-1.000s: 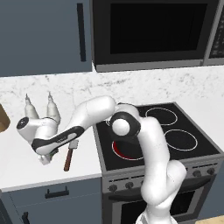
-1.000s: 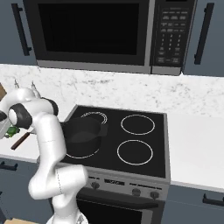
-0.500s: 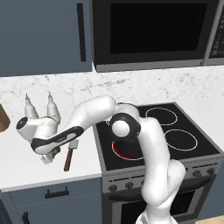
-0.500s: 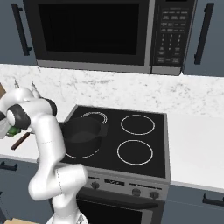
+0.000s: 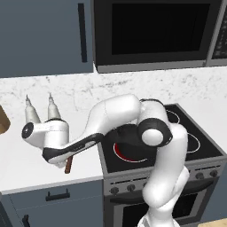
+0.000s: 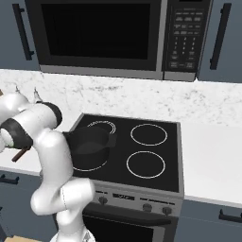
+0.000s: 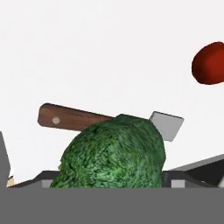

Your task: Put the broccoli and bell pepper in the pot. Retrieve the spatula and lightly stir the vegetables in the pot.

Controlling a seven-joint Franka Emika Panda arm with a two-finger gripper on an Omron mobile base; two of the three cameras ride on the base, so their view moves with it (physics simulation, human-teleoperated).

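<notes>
In the hand view the green lumpy broccoli (image 7: 113, 153) sits low and centre between my gripper's (image 7: 112, 181) fingers, which are shut on it. Just behind it on the white counter lies the spatula (image 7: 74, 117), brown handle to the left and grey blade (image 7: 167, 124) to the right. The red bell pepper (image 7: 210, 62) rests further off at the upper right. From the left base view my hand (image 5: 60, 155) hangs low over the counter left of the stove, above the spatula handle (image 5: 68, 166). The black pot (image 6: 90, 144) stands on the front left burner, partly behind my arm.
Two white squeeze bottles (image 5: 42, 113) stand on the counter behind my hand. The stove (image 6: 151, 151) lies to the right, with a microwave (image 6: 104, 38) above it. The counter's front edge runs close below my hand.
The fingers have closed in around the broccoli. The arm has moved to the right over the counter.
</notes>
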